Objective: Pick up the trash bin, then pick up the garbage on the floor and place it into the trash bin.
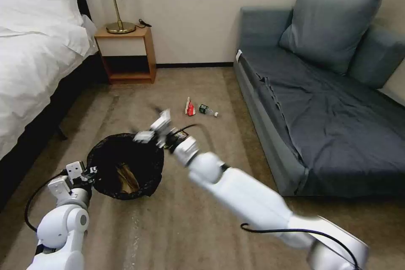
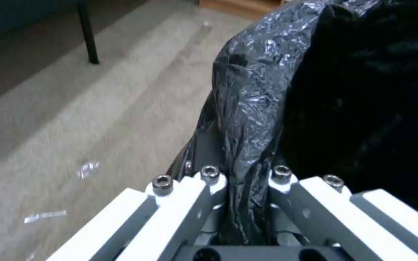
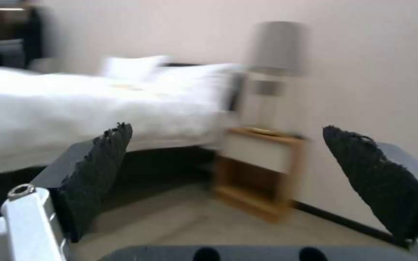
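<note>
Bin: the bin (image 1: pixel 125 165) is at the robot's left, above the carpet between bed (image 1: pixel 38 50) and sofa (image 1: pixel 320 105); brown paper lies inside it.
Left gripper: the left gripper (image 2: pixel 245 181) is at the bin's near-left rim, jaws closed tight on a bunched fold of the black liner (image 2: pixel 252 108) — whether they also catch the plastic rim under it I cannot tell.
Right gripper: the right gripper (image 1: pixel 154 128) is over the bin's far rim, jaws wide apart with nothing between them; its wrist view looks toward the nightstand (image 3: pixel 262 170).
Packet: the red-and-white packet (image 1: pixel 190 107) stands on the floor near the sofa's front edge, well apart from the bin.
Bottle: the bottle (image 1: pixel 207 110) lies on its side just beside the packet.
Handling, bin: probably light; the liner is thin and slick, so a hold on film alone may slip or tear — a pinch across the rim seems safer.
Handling, packet: light and crushable; take it across its upright top.
Handling, bottle: stiff, round, liable to roll; close across the middle of its body.
</note>
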`<state>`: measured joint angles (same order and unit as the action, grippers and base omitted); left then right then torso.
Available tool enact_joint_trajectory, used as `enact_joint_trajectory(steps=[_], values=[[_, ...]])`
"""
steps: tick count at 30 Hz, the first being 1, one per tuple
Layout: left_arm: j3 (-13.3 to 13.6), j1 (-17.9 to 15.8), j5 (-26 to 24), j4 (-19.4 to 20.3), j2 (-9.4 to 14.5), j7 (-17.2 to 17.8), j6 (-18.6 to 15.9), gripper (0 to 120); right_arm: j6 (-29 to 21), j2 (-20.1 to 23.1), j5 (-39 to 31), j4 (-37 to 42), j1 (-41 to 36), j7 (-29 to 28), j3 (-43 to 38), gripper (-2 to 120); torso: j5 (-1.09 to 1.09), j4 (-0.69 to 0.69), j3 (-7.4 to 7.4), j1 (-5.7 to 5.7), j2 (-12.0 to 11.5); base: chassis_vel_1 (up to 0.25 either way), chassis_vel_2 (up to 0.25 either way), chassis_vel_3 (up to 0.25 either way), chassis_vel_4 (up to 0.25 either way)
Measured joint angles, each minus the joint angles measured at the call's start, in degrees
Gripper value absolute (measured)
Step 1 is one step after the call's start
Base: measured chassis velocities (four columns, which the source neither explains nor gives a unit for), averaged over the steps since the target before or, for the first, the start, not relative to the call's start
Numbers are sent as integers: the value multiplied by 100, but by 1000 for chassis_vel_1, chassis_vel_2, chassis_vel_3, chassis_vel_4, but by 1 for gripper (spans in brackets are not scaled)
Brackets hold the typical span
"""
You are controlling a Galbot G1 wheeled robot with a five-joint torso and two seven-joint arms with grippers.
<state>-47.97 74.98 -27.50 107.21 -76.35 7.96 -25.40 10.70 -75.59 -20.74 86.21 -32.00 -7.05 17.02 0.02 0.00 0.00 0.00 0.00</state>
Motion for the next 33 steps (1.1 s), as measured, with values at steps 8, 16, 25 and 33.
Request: enact_joint_trajectory(steps=[8,16,25,33], values=[[-46,-111,-143,-53,160,-127,146,3,-114,301,409,1381,-2479,-615,-2554,100,1,-4,-1,0,0,0,0,0,0],[-84,52,-206,-91,288,-266,354,3,524,-75,1248,1686,-4021,-164,-3653,100,-2,-2,-1,0,0,0,0,0,0],[-162,176,-314,-84,316,-315,452,3,872,-306,1496,1563,-4363,85,-3865,100,-2,0,-1,-1,0,0,0,0,0],[-161,164,-314,5,243,-315,452,3,971,-230,1432,1448,-4310,195,-3943,100,-2,-1,0,0,0,0,0,0,0]])
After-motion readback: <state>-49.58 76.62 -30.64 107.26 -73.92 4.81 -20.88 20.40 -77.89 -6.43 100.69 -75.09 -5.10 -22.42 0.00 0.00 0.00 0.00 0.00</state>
